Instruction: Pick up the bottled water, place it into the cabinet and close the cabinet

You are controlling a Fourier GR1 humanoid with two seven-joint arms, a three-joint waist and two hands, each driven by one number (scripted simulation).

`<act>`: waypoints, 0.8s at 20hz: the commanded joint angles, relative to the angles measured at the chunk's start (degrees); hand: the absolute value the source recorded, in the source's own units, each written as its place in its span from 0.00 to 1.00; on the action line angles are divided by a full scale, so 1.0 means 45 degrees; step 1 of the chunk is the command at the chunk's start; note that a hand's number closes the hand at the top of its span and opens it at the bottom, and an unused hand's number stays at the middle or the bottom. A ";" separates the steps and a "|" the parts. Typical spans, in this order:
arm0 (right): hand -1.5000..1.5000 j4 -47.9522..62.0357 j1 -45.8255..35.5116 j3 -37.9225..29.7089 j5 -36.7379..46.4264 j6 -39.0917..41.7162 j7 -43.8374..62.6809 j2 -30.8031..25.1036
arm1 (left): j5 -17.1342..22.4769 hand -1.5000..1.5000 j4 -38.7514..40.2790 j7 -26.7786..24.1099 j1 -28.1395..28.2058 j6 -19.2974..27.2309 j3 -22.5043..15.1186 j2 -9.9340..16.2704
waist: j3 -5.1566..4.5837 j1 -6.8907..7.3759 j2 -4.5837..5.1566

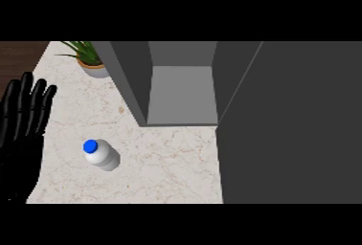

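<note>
1. The left hand (pixel 21 129) is seen at the view's left edge, its fingers straight and close together, pointing away from the robot; nothing is held in it. The right hand is not shown.
2. The bottle (pixel 101 154) is found standing upright on the counter (pixel 170 162), to the right of the hand and clear of it. A white body and a blue cap are shown; no label or writing can be read on it.
3. Bare marbled counter is left all round the bottle: between it and the hand, toward the near edge, and on toward the cabinet.
4. Farther off and to the right of the hand, the grey cabinet (pixel 180 95) is seen open, its inner floor and back wall exposed. Its door (pixel 297 124) is swung out toward the robot and fills the right side of the view; its edge bounds the open counter on that side.
5. Farthest off, beyond the fingertips and slightly right, a potted plant (pixel 88 60) is set just beside the cabinet's left wall. The counter's left edge is met there by dark wood (pixel 21 55).
</note>
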 commanded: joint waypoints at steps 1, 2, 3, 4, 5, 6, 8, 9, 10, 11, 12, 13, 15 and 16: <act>0.00 -0.0848 -0.0219 0.0777 0.0865 -0.0339 0.0987 0.0093 | 0.0435 0.00 0.0579 -0.0253 -0.0591 -0.0140 0.0009 -0.0201 | 0.0479 0.0216 0.0200; 0.00 -0.0917 0.0411 -0.0707 -0.0607 0.0565 0.0277 -0.0661 | -0.0562 0.00 0.0047 -0.0426 0.0187 0.0241 -0.0929 -0.0686 | 0.0499 0.0209 0.0186; 0.00 -0.1099 0.0833 0.0283 0.0120 0.0502 0.0304 -0.0319 | -0.1241 0.00 0.0271 -0.0480 -0.0324 0.0541 -0.1628 -0.1028 | 0.0499 0.0192 0.0191; 0.00 -0.1087 0.0706 0.0083 0.0154 0.0560 0.0088 -0.0409 | -0.1410 0.00 0.0643 -0.0713 -0.0345 0.0323 -0.1669 -0.0855 | 0.0498 0.0229 0.0201; 0.00 -0.2228 0.1830 0.0428 -0.0012 0.0920 0.0265 -0.0443 | -0.1561 0.00 0.0087 -0.0276 -0.0248 0.0293 -0.1822 -0.0736 | 0.0499 0.0192 0.0178; 0.00 -0.1823 0.2063 0.0601 0.0121 0.1045 -0.0279 -0.0389 | -0.2542 0.00 -0.1557 0.0750 0.0700 0.0566 -0.3277 -0.1034 | 0.0512 0.0263 0.0140; 0.00 -0.0561 0.2329 0.1351 -0.2620 0.0820 0.1893 0.1131 | 0.1175 0.00 0.0781 0.2159 0.1628 0.1924 -0.2069 -0.1524 | 0.0498 0.0271 0.0327; 0.00 -0.0518 0.2487 0.1500 -0.2923 0.1009 0.2053 0.1097 | 0.1551 0.00 0.0821 0.2475 0.1582 0.2228 -0.2307 -0.1531 | 0.0503 0.0217 0.0284; 0.00 -0.1255 0.2963 0.1550 -0.3315 0.1072 0.2457 0.1048 | 0.1747 0.00 0.0763 0.2569 0.1859 0.2158 -0.2115 -0.1537 | 0.0492 0.0142 0.0187; 0.00 -0.1774 0.3234 0.1509 -0.3695 0.1111 0.3001 0.0889 | 0.1538 0.00 0.0308 0.2749 0.2284 0.2639 -0.2666 -0.1542 | 0.0497 0.0190 0.0136; 0.00 -0.1488 0.3341 0.1273 -0.4016 0.1259 0.2904 0.0777 | 0.1643 0.00 -0.0363 0.3625 0.2189 0.2452 -0.2277 -0.1546 | 0.0511 0.0291 0.0160; 0.00 -0.1976 0.4039 0.1281 -0.4201 0.1428 0.2700 0.0751 | 0.0936 0.00 -0.0337 0.3577 0.2026 0.3615 -0.3571 -0.1549 | 0.0514 0.0159 0.0155; 0.00 -0.1672 0.3662 0.0868 -0.4244 0.1352 0.2742 0.0639 | 0.0724 0.00 -0.1473 0.3171 0.3585 0.3510 -0.4294 -0.1553 | 0.0502 0.0347 0.0169; 0.00 -0.1928 0.5220 0.1295 -0.4518 0.2075 0.2000 0.0753 | 0.0977 0.00 -0.1144 0.2955 0.3804 0.2891 -0.3504 -0.1534 | 0.0503 0.0273 0.0160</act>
